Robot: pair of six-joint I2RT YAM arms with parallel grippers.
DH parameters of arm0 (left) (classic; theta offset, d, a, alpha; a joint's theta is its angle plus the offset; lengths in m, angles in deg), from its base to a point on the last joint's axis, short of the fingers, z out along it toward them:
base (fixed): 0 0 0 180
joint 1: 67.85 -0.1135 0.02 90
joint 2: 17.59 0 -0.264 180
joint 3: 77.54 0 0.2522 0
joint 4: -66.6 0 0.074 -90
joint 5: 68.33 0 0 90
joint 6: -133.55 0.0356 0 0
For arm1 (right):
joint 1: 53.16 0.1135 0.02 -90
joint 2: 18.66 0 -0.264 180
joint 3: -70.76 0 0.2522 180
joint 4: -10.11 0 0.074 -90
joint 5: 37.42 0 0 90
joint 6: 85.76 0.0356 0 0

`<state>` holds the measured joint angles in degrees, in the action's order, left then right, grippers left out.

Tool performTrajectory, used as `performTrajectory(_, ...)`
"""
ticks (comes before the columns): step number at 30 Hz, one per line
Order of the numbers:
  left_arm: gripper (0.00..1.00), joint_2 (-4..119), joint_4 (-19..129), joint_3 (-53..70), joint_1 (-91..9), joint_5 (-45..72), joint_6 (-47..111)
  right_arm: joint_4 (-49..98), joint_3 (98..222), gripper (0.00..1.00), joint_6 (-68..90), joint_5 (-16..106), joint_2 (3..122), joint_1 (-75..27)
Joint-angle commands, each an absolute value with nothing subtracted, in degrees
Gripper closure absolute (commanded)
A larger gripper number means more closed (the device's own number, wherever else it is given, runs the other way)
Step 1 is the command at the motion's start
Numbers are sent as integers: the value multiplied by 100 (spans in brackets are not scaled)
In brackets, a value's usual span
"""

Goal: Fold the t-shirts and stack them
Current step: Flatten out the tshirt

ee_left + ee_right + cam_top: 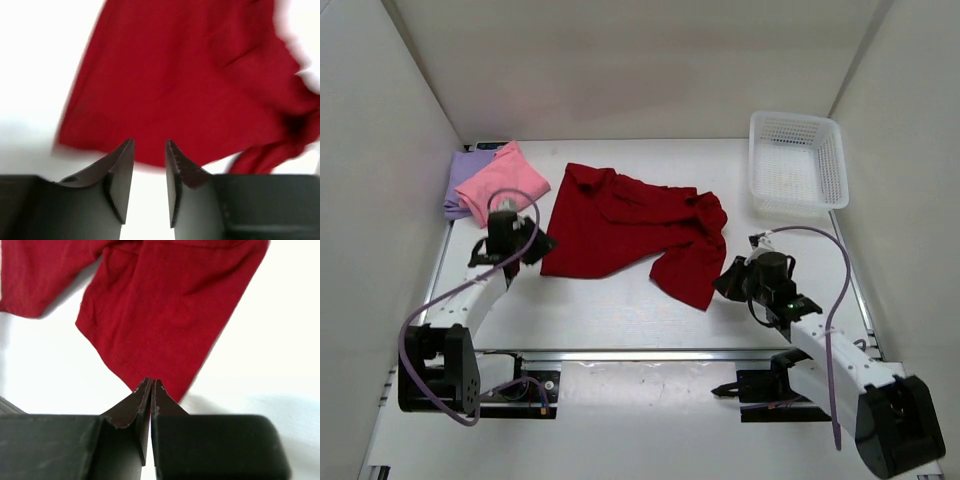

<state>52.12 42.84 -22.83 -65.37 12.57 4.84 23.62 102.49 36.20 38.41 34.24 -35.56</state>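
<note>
1. Dark red cloth takes the middle of the worktop (620,320): the dark red t-shirt (620,225) lies spread out but rumpled. Its 4 o'clock part is bunched and turned over, so I judge that it is not yet folded.
2. At 10 o'clock of the worktop, the pink t-shirt (500,180) lies as a small compact packet on top of the lavender t-shirt (460,185). These two look folded and stacked already, so about two thirds of the task seems done.
3. What is left, in my judgement: to flatten the dark red t-shirt, fold it, and put it on the pile at 10 o'clock.
4. The left fingers (130,152) are at 8 o'clock of the red shirt, just before its hem. They are released, with a gap between them, and they hold nothing.
5. The right fingers (151,385) are at 4 o'clock of the shirt, clenched together right at its corner. I cannot tell whether a little cloth is pinched between them.
6. The worktop is plain white and smooth. A white lattice basket (795,118) stands at 2 o'clock.
7. Plain pale walls (620,60) close the worktop at 9, 12 and 3 o'clock.
</note>
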Motion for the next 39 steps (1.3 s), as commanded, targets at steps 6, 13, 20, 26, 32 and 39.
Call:
performTrajectory(6, 46, 4576, 4440, -3995, -7102, 1482, -345, 2458, 9691, 94, 3773, 4046, 2493, -3497)
performTrajectory(13, 44, 5052, 5230, -4399, -7172, 1736, -1101, 2230, 9709, 91, 3781, 3773, 2695, -3602)
performTrajectory(20, 70, 5658, 6058, -4383, -6988, 1824, -1454, 2141, 9612, 90, 3773, 3755, 2818, -3611)
performTrajectory(26, 95, 5606, 6050, -4251, -6935, 1877, -1376, 2273, 9585, 71, 3816, 3939, 3222, -3690)
performTrajectory(32, 100, 5316, 5865, -3759, -6504, 2114, -919, 2115, 9691, 59, 3930, 3669, 4047, -3646)
performTrajectory(39, 100, 5026, 5917, -3820, -6275, 2027, -680, 2764, 9928, 67, 4001, 3692, 4120, -3506)
